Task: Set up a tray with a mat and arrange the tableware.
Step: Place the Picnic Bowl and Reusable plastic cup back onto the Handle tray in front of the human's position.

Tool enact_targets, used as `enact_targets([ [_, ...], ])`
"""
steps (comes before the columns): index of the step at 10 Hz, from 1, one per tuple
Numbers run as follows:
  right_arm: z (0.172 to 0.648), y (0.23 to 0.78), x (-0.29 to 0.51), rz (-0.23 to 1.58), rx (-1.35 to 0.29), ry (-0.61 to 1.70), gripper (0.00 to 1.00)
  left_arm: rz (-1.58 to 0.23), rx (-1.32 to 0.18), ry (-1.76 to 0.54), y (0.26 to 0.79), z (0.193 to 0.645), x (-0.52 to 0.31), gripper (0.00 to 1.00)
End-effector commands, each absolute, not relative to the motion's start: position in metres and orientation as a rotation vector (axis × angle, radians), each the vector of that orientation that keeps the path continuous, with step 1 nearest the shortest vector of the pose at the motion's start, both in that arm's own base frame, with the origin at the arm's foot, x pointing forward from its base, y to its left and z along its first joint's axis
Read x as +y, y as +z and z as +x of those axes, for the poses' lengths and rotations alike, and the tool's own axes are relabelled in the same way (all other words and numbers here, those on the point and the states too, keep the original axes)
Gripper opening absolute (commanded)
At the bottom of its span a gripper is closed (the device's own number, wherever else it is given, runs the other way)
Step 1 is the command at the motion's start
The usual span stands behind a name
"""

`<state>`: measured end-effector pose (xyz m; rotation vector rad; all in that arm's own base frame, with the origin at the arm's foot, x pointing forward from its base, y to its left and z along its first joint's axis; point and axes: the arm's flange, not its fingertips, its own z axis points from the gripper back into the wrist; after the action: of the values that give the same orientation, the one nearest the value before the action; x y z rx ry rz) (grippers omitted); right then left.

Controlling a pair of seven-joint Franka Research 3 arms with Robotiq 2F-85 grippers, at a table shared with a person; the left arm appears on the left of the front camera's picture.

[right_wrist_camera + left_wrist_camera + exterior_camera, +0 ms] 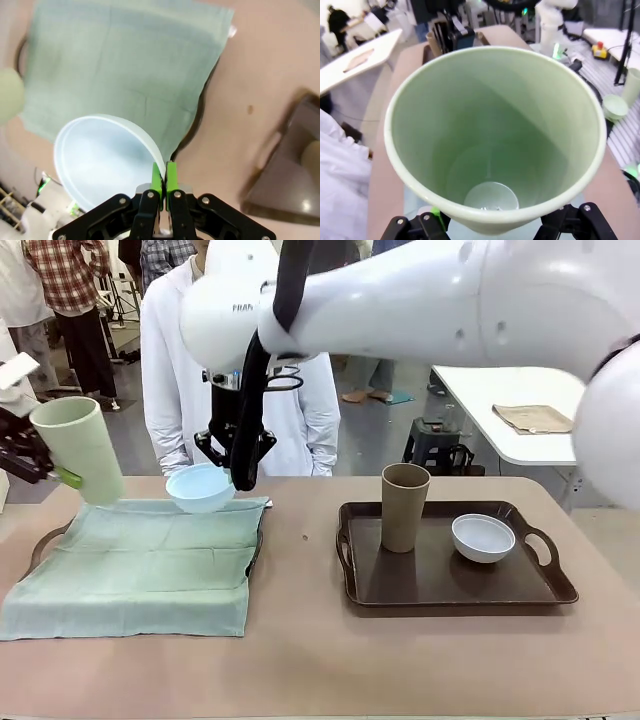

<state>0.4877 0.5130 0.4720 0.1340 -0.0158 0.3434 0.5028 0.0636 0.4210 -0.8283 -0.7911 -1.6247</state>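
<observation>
Over the far edge of the green mat (140,560) on the left tray (40,540), the right gripper (242,478) is clenched on the rim of the light blue bowl (198,487), mouth up, slightly tipped; at far left the left gripper (60,477) grasps the pale green cup (78,450) low on its wall, long axis near upright, mouth leaning left; the brown cup (404,505) stands upright beside the white bowl (483,537) on the right tray (450,595).
</observation>
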Motion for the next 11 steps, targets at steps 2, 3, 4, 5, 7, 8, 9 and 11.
enact_targets([
  [2, 0.512, 0.456, 0.534, 0.091, -0.036, 0.341, 0.04, -0.861, -0.808, -1.599, 0.385, 0.52, 0.047, 0.83],
  [3, 0.51, 0.458, 0.53, 0.099, -0.037, 0.331, 0.04, -0.905, -0.782, -1.573, 0.378, 0.52, 0.045, 0.83],
  [4, 0.505, 0.446, 0.523, 0.121, -0.014, 0.341, 0.04, -0.924, -0.728, -1.542, 0.393, 0.513, 0.052, 0.83],
  [5, 0.505, 0.446, 0.523, 0.121, -0.014, 0.341, 0.04, -0.883, -0.767, -1.595, 0.374, 0.518, 0.045, 0.83],
  [7, 0.508, 0.443, 0.525, 0.123, -0.014, 0.34, 0.04, -0.883, -0.767, -1.595, 0.374, 0.518, 0.045, 0.83],
  [8, 0.515, 0.426, 0.523, 0.077, 0.002, 0.312, 0.04, -0.901, -0.753, -1.575, 0.371, 0.517, 0.046, 0.83],
  [9, 0.521, 0.414, 0.527, 0.086, 0.012, 0.326, 0.04, -0.889, -0.756, -1.584, 0.365, 0.517, 0.045, 0.83],
  [11, 0.526, 0.396, 0.534, 0.082, -0.001, 0.353, 0.04, -0.871, -0.794, -1.61, 0.354, 0.517, 0.044, 0.83],
])
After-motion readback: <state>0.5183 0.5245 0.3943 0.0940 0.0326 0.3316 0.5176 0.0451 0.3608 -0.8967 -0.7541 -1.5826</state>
